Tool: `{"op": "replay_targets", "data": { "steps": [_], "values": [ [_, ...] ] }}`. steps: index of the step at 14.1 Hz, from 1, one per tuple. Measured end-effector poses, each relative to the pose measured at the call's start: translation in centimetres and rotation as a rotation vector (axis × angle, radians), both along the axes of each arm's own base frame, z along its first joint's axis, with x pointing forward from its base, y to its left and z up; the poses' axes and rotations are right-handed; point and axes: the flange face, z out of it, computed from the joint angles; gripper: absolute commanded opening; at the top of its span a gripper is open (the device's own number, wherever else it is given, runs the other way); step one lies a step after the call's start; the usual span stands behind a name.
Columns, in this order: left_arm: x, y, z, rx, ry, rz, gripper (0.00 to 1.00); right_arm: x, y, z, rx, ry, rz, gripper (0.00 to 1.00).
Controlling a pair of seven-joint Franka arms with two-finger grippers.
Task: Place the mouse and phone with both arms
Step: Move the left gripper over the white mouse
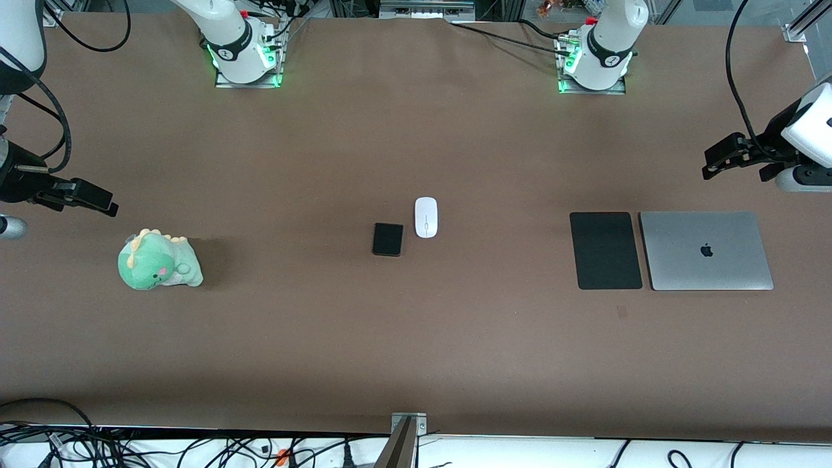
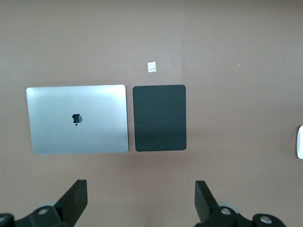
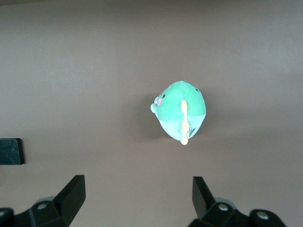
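Note:
The white oval mouse (image 1: 426, 217) lies in the middle of the brown table. The black phone (image 1: 388, 239) lies flat beside it, slightly nearer the front camera. My left gripper (image 1: 710, 168) hangs open and empty over bare table at the left arm's end. In the left wrist view, the left gripper (image 2: 141, 201) has its fingers wide apart, and the mouse's edge (image 2: 299, 142) just shows. My right gripper (image 1: 107, 205) hangs open and empty at the right arm's end. In the right wrist view, the right gripper (image 3: 138, 198) is also spread, and the phone's edge (image 3: 10, 151) shows.
A black mouse pad (image 1: 605, 250) and a closed silver laptop (image 1: 706, 251) lie side by side toward the left arm's end; both show in the left wrist view (image 2: 160, 117), (image 2: 78, 119). A green plush dinosaur (image 1: 158, 260) sits toward the right arm's end.

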Motion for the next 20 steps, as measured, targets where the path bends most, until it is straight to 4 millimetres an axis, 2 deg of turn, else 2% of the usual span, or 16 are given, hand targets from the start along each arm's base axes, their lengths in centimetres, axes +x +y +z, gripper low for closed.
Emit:
{"op": "replay_targets", "data": {
  "steps": [3, 7, 11, 16, 18, 20],
  "values": [
    [0.0, 0.1, 0.3, 0.000, -0.005, 0.000, 1.00, 0.1, 0.0, 0.1, -0.001, -0.012, 0.000, 1.00],
    [0.0, 1.3, 1.1, 0.000, -0.016, 0.023, 1.00, 0.1, 0.0, 0.1, -0.001, -0.010, 0.000, 1.00],
    [-0.2, 1.3, 1.5, 0.000, -0.005, 0.022, 1.00, 0.1, 0.0, 0.1, 0.000, -0.009, 0.001, 1.00],
    [0.3, 0.2, -0.2, -0.016, 0.044, 0.007, 1.00, 0.2, 0.1, 0.0, -0.001, -0.009, 0.002, 1.00],
    [0.8, -1.3, -1.3, -0.056, 0.068, -0.013, 1.00, 0.2, 0.1, -0.1, -0.001, -0.009, 0.002, 1.00],
    [1.6, -3.5, -3.6, -0.095, 0.109, -0.041, 1.00, 0.2, 0.1, -0.1, -0.001, -0.009, 0.002, 1.00]
  ]
}}
